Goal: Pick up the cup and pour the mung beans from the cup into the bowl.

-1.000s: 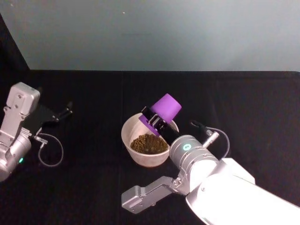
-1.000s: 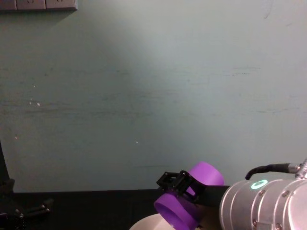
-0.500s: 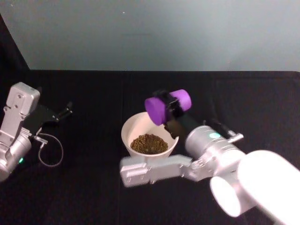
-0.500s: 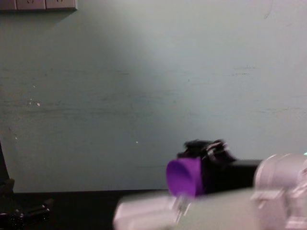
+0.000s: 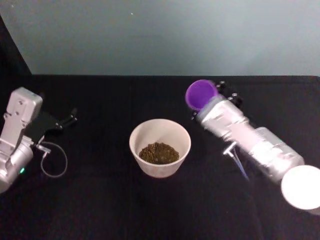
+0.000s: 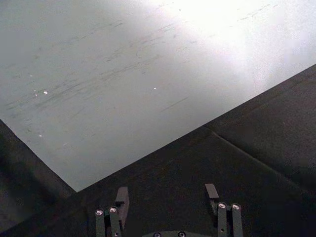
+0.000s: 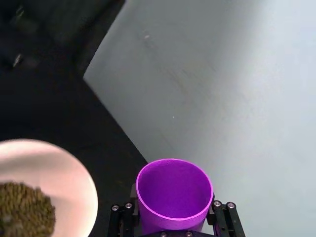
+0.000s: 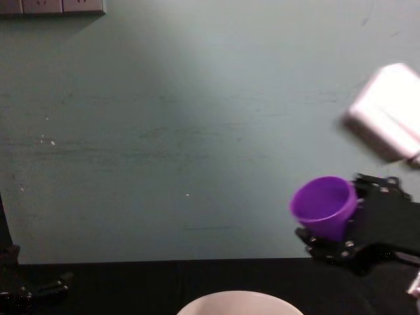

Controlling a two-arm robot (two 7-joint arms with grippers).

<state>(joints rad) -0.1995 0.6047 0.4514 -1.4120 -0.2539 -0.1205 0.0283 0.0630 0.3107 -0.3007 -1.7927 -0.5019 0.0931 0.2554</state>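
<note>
The purple cup (image 5: pixel 201 94) is held in the air, off to the right of and behind the bowl, with my right gripper (image 5: pixel 209 99) shut on its sides. In the chest view the cup (image 8: pixel 323 205) tilts slightly, mouth up and toward the left. The right wrist view looks into the cup (image 7: pixel 174 192), and its inside is bare purple. The pale bowl (image 5: pixel 138 134) stands at the table's middle with a heap of mung beans (image 5: pixel 158 152) in it. My left gripper (image 5: pixel 66 120) rests at the far left, open, its fingers (image 6: pixel 121 197) spread with nothing between them.
A black cloth (image 5: pixel 100 200) covers the table, and a pale grey-green wall (image 5: pixel 160 35) rises right behind it. A loose cable loop (image 5: pixel 52 165) hangs by the left arm. The bowl's rim (image 8: pixel 236 300) shows low in the chest view.
My right arm has swung the cup from its tipped pose over the bowl up and off to the right, turning its mouth back upward. The left arm has not moved.
</note>
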